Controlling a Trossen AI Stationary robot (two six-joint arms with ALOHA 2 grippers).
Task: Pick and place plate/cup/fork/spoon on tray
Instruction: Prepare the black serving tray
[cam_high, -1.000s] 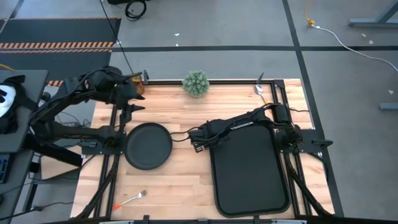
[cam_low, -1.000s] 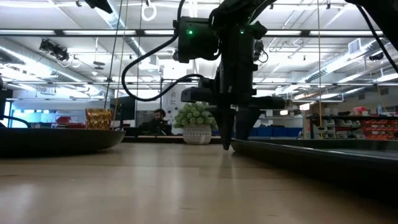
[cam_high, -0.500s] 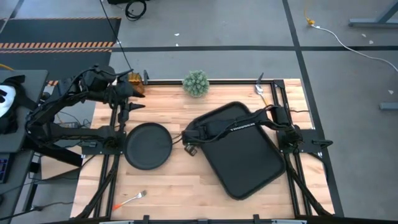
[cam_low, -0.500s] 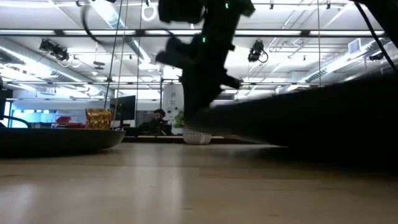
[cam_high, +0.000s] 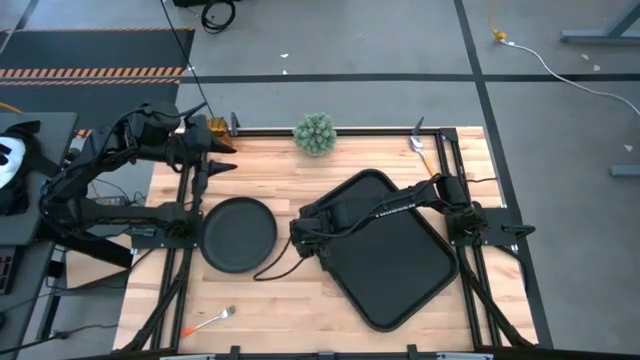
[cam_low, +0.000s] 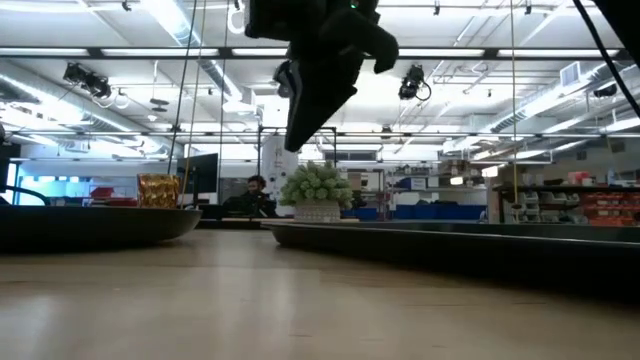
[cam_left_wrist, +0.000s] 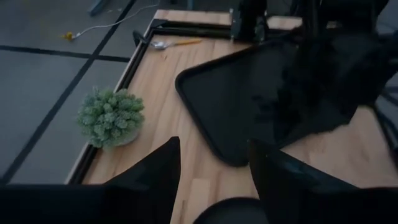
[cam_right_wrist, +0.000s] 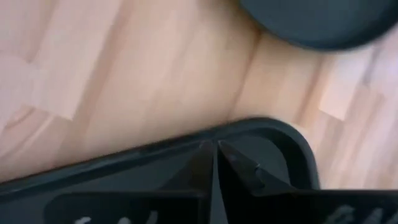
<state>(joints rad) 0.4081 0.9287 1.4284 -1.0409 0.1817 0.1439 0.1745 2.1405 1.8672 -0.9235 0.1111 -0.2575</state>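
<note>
Pale wood planks make up the tabletop (cam_high: 300, 290), and nearest its front edge lies a fork (cam_high: 208, 321) with an orange handle. Farther in, the black tray (cam_high: 400, 260) sits skewed on the right half. My right claw (cam_high: 300, 243) hovers at the tray's left corner, fingers pressed together with nothing between them. Just left of it, apart from the tray, rests the round black plate (cam_high: 239, 233). My left claw (cam_high: 205, 168) hangs beyond the plate near the far left corner, fingers (cam_left_wrist: 155, 171) spread and empty. The amber cup (cam_high: 219, 135) stands just beyond it. A green plant (cam_high: 315, 133) sits on the far edge, a spoon (cam_high: 419, 146) far right.
</note>
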